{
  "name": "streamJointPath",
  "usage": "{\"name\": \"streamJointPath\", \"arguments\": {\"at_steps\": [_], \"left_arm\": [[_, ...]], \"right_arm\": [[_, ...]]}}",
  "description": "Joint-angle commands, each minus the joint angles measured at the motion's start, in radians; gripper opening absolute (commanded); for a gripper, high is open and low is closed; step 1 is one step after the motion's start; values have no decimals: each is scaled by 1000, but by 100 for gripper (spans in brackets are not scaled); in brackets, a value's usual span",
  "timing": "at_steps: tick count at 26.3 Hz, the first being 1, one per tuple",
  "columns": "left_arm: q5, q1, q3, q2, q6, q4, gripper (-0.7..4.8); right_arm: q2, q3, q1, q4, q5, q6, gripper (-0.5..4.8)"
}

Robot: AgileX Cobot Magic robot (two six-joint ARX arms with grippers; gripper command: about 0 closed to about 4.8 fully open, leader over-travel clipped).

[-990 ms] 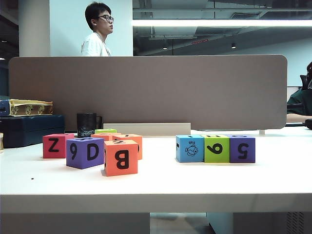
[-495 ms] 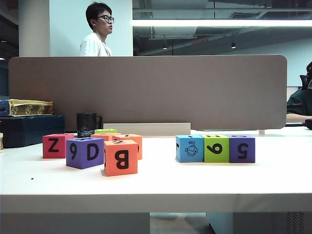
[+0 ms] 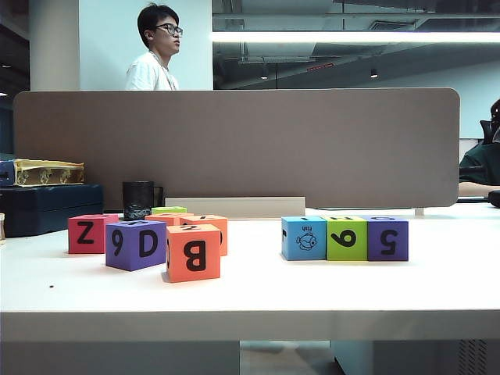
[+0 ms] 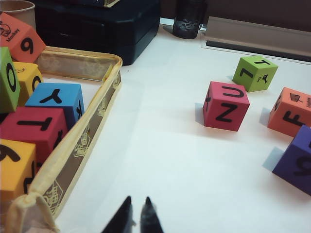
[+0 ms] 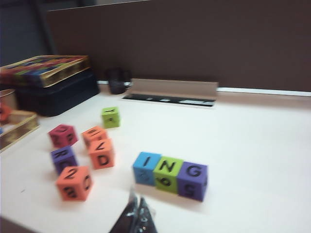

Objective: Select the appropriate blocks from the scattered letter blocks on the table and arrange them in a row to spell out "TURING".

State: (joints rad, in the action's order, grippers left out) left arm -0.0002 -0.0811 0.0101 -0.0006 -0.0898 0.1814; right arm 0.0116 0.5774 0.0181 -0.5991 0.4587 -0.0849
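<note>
Three letter blocks stand side by side on the table (image 3: 250, 289): blue fish block (image 3: 304, 238), lime green (image 3: 347, 238), purple (image 3: 387, 238). In the right wrist view their tops read I (image 5: 146, 168), N (image 5: 167, 174), G (image 5: 192, 180). My right gripper (image 5: 137, 200) hovers shut and empty on the near side of that row. Scattered apart lie a red-pink U block (image 4: 226, 105), a lime green T block (image 4: 254, 73), a purple R block (image 4: 297, 158) and orange blocks (image 3: 193, 251). My left gripper (image 4: 137, 204) is shut, empty, above bare table short of the red-pink block. No gripper shows in the exterior view.
A cloth-edged tray (image 4: 77, 141) holding several spare blocks sits beside my left gripper. Dark cases (image 3: 51, 207), a black cup (image 3: 138, 199) and a low strip (image 3: 234, 206) stand along the brown divider panel (image 3: 234, 144). A man stands behind it.
</note>
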Motion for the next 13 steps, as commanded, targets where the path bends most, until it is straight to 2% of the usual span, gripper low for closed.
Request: {"name": "streamJointPath", "arguments": {"at_steps": [1, 6, 9, 13], "left_arm": [[4, 0, 1, 1, 4, 5, 25], [4, 0, 1, 1, 4, 5, 25], [4, 0, 1, 1, 4, 5, 25], [4, 0, 1, 1, 4, 5, 25]], "right_arm": [[-11, 30, 0, -63, 38, -2, -1], [-11, 64, 0, -190, 85, -24, -1], [-11, 64, 0, -198, 171, -32, -1], [-11, 64, 0, -197, 235, -70, -1]]}}
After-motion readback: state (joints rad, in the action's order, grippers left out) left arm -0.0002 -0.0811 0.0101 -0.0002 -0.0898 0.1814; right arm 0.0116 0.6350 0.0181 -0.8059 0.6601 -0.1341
